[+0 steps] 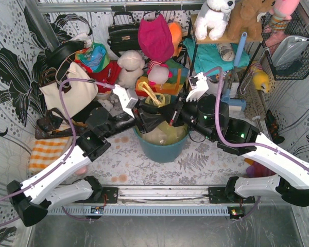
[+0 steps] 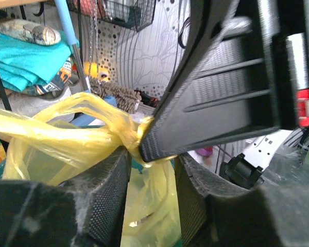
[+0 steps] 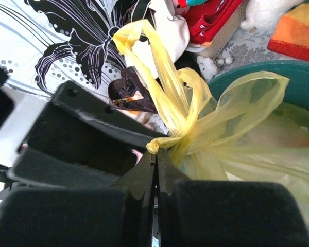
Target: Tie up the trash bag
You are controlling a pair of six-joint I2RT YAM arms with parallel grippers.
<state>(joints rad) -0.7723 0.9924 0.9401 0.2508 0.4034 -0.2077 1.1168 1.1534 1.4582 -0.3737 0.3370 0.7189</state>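
The yellow trash bag [image 1: 167,133] sits in the round teal bin [image 1: 162,149] at the table's middle, its floppy top ends [image 1: 153,95] sticking up behind. The ends are twisted into a loose knot [image 3: 181,140]. My right gripper [image 3: 156,154] is shut, its tips pinching the bag at that knot. In the left wrist view one right finger [image 2: 211,103] presses against the knot [image 2: 129,135]. My left gripper [image 2: 153,164] stands open just below, a strand of bag plastic [image 2: 149,200] hanging loose between its pads. Both grippers meet over the bin [image 1: 155,119].
A cream tote [image 1: 72,92], a black handbag [image 1: 124,33] and plush toys [image 1: 131,67] crowd the back. A shelf with teal cloth [image 1: 216,54] and a wire basket [image 1: 293,46] stand at the right. An orange checked cloth [image 1: 46,149] lies at the left.
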